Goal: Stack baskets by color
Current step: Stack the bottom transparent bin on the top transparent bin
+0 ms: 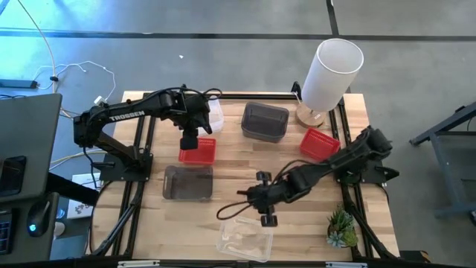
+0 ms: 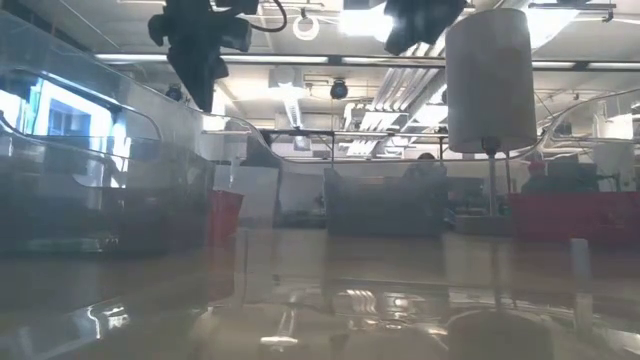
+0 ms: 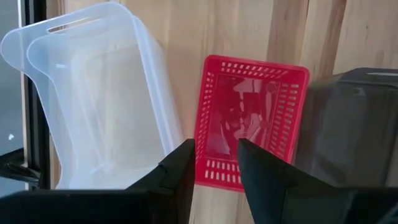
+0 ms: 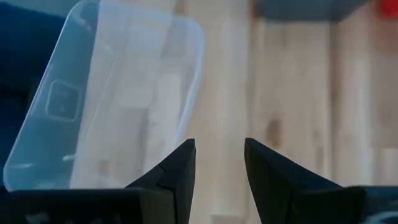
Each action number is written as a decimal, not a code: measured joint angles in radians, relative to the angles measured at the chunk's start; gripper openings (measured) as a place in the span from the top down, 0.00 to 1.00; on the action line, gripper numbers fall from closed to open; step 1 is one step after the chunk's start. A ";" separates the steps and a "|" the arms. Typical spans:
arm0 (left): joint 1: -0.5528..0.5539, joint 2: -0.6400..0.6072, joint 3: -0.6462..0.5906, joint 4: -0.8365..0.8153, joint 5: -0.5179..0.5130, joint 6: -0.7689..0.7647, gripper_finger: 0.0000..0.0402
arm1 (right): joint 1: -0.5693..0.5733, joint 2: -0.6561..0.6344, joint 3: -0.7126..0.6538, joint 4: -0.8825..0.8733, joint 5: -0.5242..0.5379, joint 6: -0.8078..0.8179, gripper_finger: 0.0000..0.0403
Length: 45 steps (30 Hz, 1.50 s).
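Observation:
A red mesh basket point(image 1: 197, 151) rests bottom-down on the table, left of centre. My left gripper point(image 3: 216, 155) hangs open above the red basket's point(image 3: 252, 118) edge. Beside the red basket, at the far left, two clear baskets point(image 3: 93, 93) sit nested one in the other. A dark grey basket point(image 1: 187, 182) stands just nearer than the red basket. Another clear basket point(image 1: 244, 238) lies at the near edge. My right gripper point(image 1: 266, 216) is open above the table beside that clear basket point(image 4: 112, 99). A second dark grey basket point(image 1: 264, 121) and a second red one point(image 1: 320, 144) stand farther back.
A tall white cylinder point(image 1: 329, 71) on a wooden foot stands at the far right corner. A small green plant point(image 1: 342, 227) is at the near right. Bare wood point(image 1: 245, 160) lies in the table's middle between the baskets.

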 joint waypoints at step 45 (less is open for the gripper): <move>0.000 0.000 0.000 -0.017 -0.003 -0.051 0.74 | 0.078 0.260 0.003 0.092 -0.068 0.204 0.69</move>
